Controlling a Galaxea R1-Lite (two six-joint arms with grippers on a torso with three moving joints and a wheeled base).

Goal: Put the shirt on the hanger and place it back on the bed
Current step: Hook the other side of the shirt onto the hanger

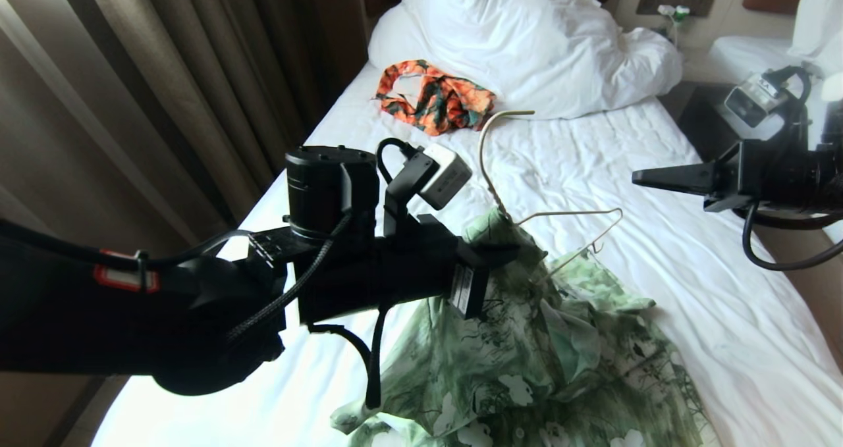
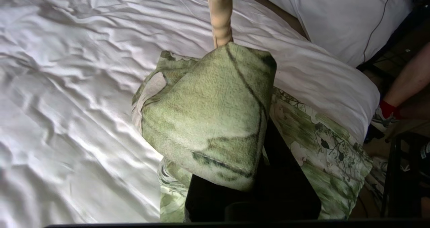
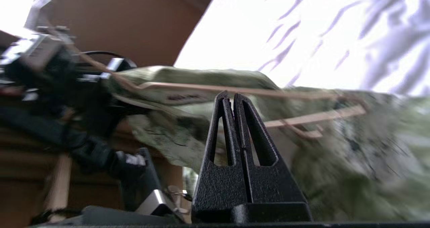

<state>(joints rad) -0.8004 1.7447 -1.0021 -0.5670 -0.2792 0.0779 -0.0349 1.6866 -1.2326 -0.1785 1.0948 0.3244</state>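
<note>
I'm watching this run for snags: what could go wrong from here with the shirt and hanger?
The hanger's far end sticks out bare of the shirt, so the shirt could slide off that side. Only the left gripper holds shirt and hanger, at the neck; the load may tilt or slip. The right gripper is shut and apart, unable to steady it.

The shirt (image 1: 527, 355) covers the left gripper (image 2: 235, 174) tips and one hanger (image 1: 566, 216) shoulder. The right wrist view is blurred; the shirt is cut off below.
</note>
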